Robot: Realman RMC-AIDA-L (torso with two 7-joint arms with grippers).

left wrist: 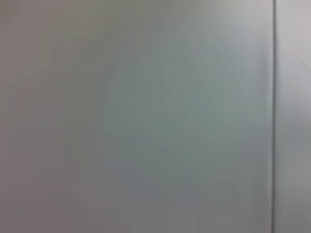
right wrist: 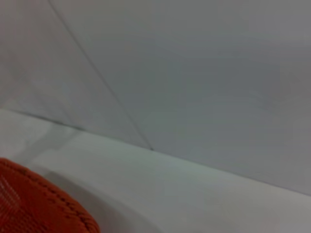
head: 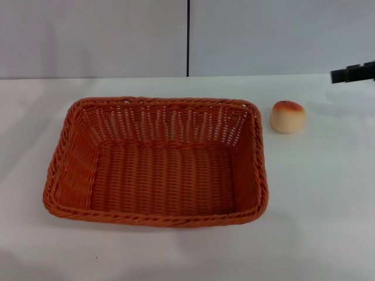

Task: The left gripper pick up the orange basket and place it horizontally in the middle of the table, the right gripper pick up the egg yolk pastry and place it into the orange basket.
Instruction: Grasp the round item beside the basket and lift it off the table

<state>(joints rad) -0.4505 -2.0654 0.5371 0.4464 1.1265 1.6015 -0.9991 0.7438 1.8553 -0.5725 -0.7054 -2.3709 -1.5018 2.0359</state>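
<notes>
The orange basket [head: 155, 162] lay nearest the camera, flat on the table [head: 316, 205] with its long side running across the view, sitting a little to the left of centre and holding nothing. In the right wrist view a curved piece of its braided rim [right wrist: 43, 204] showed low in one corner, with bare white tabletop [right wrist: 184, 194] and a grey wall behind it.

The right gripper [head: 353, 72] reached in at the right edge of the head view, over the far part of the table, as a short black tip. Whether its fingers were apart or together could not be told, and nothing was seen in its hold. Nearest to it sat the egg yolk pastry [head: 287, 116], resting on the table nearer the camera than the tip and clear of it, browned top upward. The pastry stood just beside the basket's far right corner, outside the rim and not touching it.

The left gripper appeared in no view; its wrist camera faced only a plain grey wall with one dark vertical seam [left wrist: 273, 116].
</notes>
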